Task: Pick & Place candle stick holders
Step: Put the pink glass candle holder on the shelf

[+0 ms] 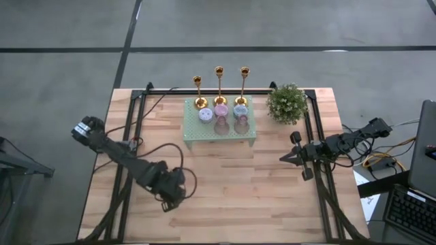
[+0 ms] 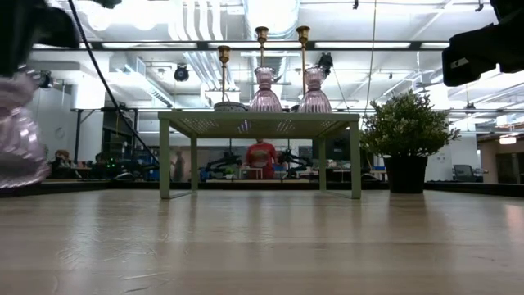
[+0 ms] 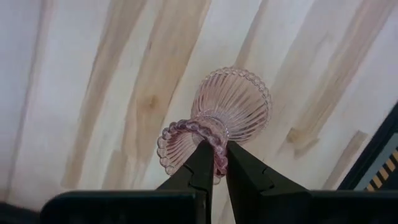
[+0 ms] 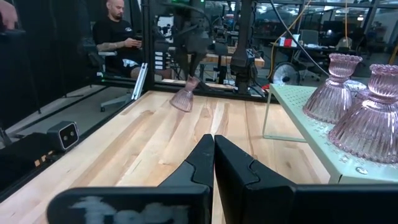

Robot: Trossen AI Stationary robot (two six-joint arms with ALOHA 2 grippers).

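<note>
One holder (image 3: 214, 121): pink ribbed glass, rim pinched between jaws of left gripper (image 3: 214, 163), above bare tabletop (image 3: 93, 93).
Right gripper (image 4: 213, 144): jaws fully closed, empty.

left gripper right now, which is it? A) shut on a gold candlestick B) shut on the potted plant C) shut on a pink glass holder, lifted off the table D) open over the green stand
C: in the left wrist view the left gripper pinches the rim of a pink ribbed glass holder, and the right wrist view shows that holder hanging tilted above the wooden table, apart from it.
</note>
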